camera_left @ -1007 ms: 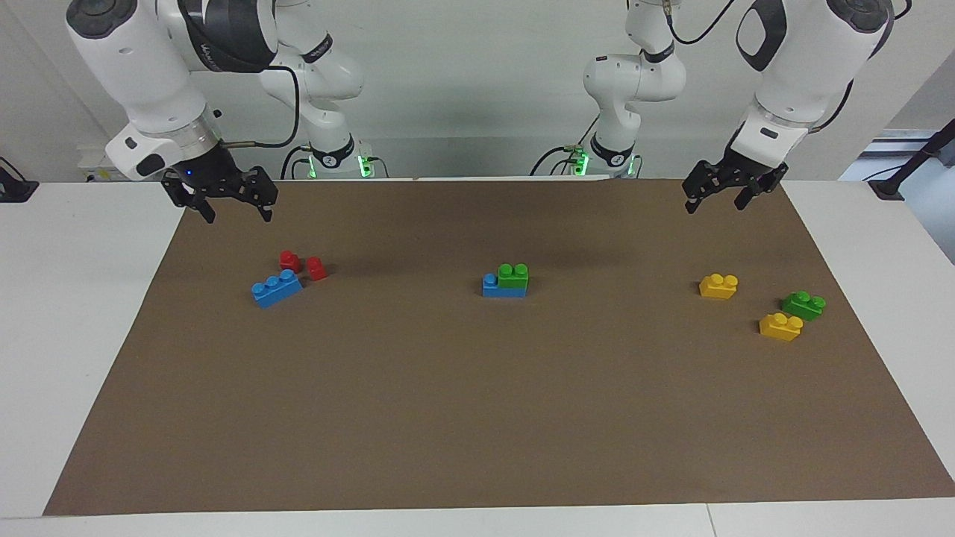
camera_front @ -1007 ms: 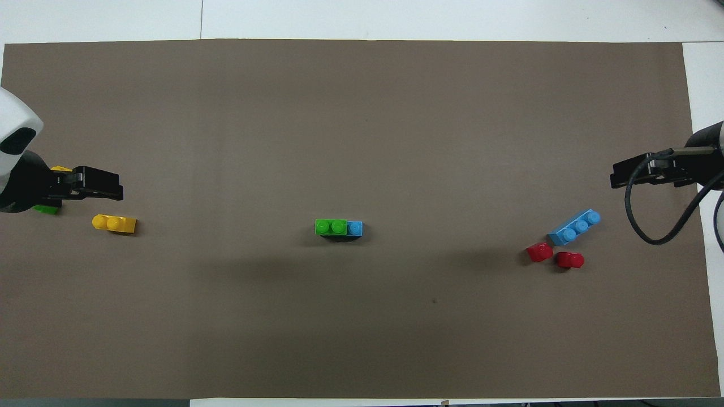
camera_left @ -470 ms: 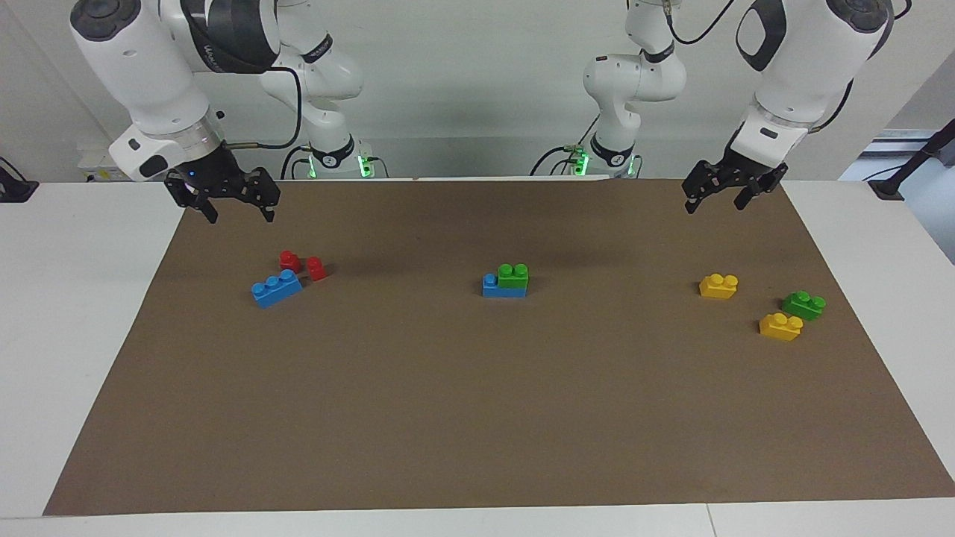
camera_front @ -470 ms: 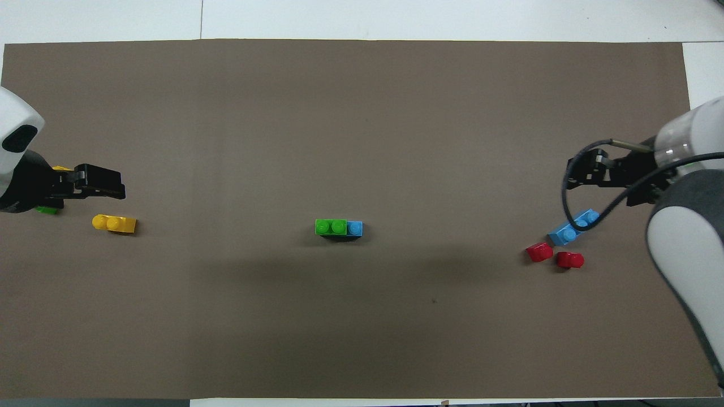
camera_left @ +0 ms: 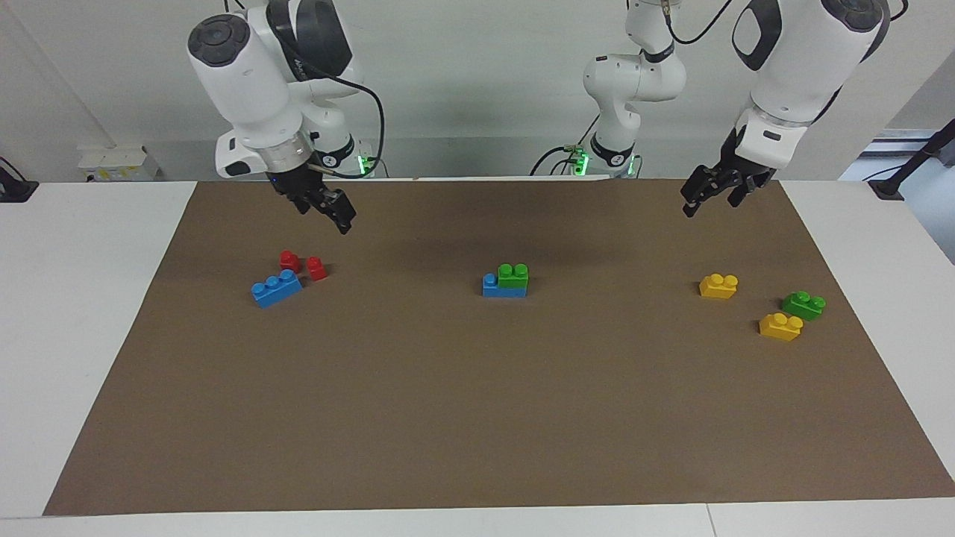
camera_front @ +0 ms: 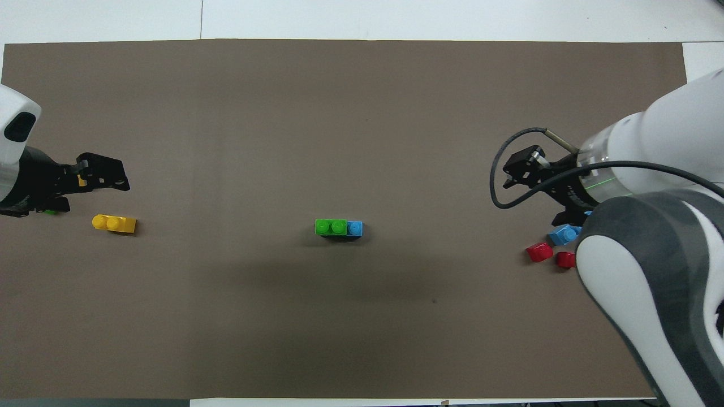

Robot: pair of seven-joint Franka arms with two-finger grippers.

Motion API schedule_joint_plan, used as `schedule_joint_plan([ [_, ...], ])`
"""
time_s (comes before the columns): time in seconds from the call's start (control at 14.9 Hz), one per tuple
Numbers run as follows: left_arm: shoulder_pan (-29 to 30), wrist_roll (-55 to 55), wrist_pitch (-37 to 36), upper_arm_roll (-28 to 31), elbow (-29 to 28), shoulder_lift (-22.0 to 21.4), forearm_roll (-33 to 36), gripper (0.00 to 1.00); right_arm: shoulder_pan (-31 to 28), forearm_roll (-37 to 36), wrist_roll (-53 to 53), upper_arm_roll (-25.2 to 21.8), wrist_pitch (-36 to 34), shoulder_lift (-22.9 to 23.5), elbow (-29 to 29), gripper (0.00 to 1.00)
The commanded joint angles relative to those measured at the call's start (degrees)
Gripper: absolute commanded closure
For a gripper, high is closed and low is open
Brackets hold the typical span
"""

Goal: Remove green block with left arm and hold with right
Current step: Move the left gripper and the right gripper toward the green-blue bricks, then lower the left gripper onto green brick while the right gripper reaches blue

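A green block [camera_left: 513, 275] with two studs sits on top of a blue three-stud brick [camera_left: 501, 289] at the middle of the brown mat; one blue stud stays uncovered. Both show in the overhead view, the green block [camera_front: 331, 226] and the blue brick [camera_front: 354, 228]. My right gripper [camera_left: 328, 212] is open and empty, up in the air over the mat by the red pieces; it also shows in the overhead view [camera_front: 512, 174]. My left gripper [camera_left: 712, 200] is open and empty, raised over the mat at the left arm's end, also in the overhead view [camera_front: 107, 178].
A loose blue brick [camera_left: 276, 287] and two red pieces [camera_left: 289, 260] [camera_left: 317, 268] lie at the right arm's end. Two yellow bricks [camera_left: 718, 286] [camera_left: 780, 326] and a second green block [camera_left: 803, 305] lie at the left arm's end. The brown mat [camera_left: 477, 418] covers the table.
My right arm has swung in over the mat toward the middle and its gripper has turned. My left gripper has turned slightly in place. No brick has moved.
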Motion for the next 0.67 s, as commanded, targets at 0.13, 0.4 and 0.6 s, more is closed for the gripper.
schedule_joint_plan([
  [0.13, -8.61, -28.10, 8.12, 0.46, -10.66, -5.18, -0.81, 0.00, 2.80, 6.19, 16.57, -0.21, 9.57, 2.29, -4.46, 0.02],
  [0.4, -15.12, -50.17, 12.96, 0.37, -15.24, -5.01, -0.72, 0.00, 6.39, 10.94, 17.02, -0.13, 17.32, 4.13, -8.25, 0.02],
  [0.6, -19.34, -64.85, 17.44, 0.46, -16.13, -0.89, -0.29, 0.00, 9.12, 15.16, 17.64, -0.21, 23.11, 6.68, -9.04, 0.02],
])
